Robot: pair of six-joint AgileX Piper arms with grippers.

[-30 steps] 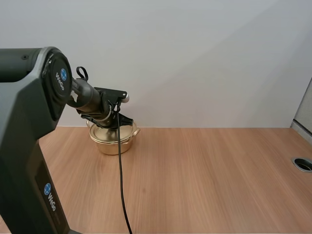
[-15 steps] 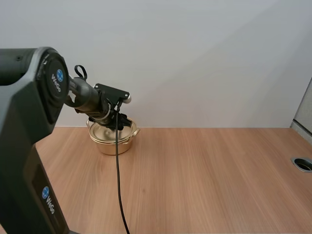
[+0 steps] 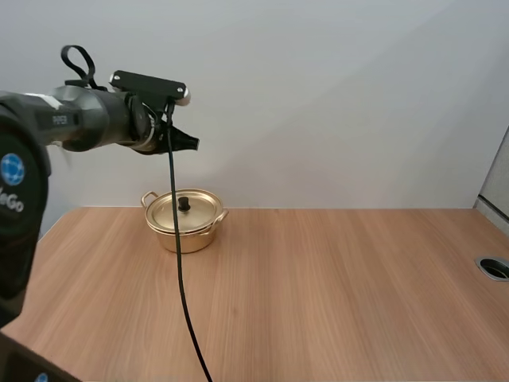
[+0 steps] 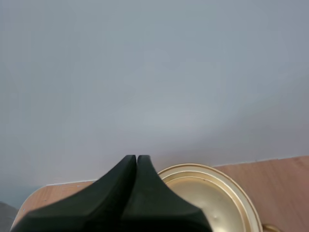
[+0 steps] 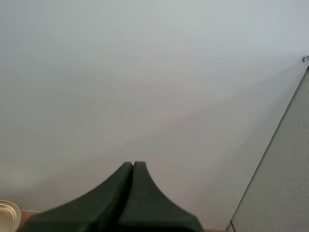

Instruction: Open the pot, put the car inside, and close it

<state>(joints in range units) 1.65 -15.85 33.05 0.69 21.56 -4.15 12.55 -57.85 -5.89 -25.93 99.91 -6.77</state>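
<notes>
Gold pot [image 3: 184, 227], lid [image 3: 184, 210] on, black knob [image 3: 184, 204] upright at lid centre. Standing on wooden table [image 3: 334, 294], below left gripper [image 3: 191, 143] fingertips and well apart from them. Left fingers pressed together into one dark wedge, clamped on nothing, held high over pot, tips toward wall. From left wrist, lid rim just past fingertips. Same for right gripper [image 5: 133, 165]: fingers together, empty, facing wall, sliver of pot rim off to one side of them.

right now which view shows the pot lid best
High view: whole lid with black knob, on the pot. Left wrist view catches part of it past the left gripper; right wrist view, a gold sliver.
</notes>
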